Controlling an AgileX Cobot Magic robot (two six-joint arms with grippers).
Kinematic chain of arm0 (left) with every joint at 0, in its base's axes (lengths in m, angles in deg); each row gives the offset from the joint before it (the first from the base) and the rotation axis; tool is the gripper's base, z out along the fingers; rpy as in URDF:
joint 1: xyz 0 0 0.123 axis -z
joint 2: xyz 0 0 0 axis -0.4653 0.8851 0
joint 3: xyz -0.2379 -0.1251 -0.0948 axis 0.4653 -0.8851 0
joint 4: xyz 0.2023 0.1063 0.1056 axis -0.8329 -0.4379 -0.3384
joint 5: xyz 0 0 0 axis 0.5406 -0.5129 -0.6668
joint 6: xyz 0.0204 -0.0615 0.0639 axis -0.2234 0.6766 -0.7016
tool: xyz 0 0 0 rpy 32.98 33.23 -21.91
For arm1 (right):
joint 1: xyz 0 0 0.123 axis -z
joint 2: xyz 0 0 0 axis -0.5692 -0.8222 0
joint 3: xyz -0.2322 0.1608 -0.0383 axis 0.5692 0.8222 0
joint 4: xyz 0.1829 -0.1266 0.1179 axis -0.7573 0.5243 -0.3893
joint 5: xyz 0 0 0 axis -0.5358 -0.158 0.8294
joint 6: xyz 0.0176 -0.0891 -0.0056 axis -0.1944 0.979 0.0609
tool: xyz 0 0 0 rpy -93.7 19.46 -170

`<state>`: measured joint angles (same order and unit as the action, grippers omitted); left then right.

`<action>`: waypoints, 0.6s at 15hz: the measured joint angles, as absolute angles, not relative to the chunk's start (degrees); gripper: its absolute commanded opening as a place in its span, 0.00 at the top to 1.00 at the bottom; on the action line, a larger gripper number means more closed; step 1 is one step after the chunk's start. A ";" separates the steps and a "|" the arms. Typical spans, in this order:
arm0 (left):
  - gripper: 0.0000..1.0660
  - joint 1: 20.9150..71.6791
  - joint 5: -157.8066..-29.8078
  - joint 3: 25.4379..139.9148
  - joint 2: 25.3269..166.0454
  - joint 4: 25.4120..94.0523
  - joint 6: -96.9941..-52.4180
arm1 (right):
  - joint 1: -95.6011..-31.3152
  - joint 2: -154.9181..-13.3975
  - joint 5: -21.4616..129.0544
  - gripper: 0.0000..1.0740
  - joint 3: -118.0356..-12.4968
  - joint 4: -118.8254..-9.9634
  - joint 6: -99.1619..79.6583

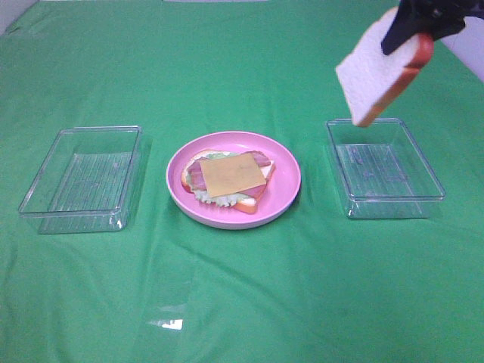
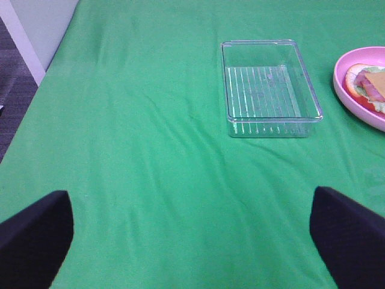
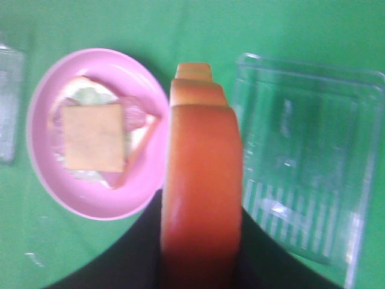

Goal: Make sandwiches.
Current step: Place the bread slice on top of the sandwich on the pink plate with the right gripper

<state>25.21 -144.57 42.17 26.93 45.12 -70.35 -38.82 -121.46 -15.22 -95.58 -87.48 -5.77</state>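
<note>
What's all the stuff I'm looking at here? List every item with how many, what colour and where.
Clear plastic rectangular trays: two, see-through, one left and one right of the plate.
Round pink plate: one, pink, centre of the cloth.
Open sandwich: one, white bread under pale lettuce, pink bacon and a yellow cheese slice, on the plate.
White bread slice with orange-brown crust: one, held in the air above the right tray.
Green tablecloth: one, covering the table.
Left gripper: black, open, nothing held.
Right gripper: black, clamping the bread slice.
</note>
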 measured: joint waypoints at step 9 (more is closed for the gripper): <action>0.05 25.21 -144.57 42.17 26.93 45.12 -70.35 | -56.81 -129.77 -9.72 0.94 -96.03 -98.77 -2.85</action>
<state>25.21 -144.57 42.17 26.93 45.12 -70.35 -56.81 -129.77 -9.72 -96.03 -98.77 -2.85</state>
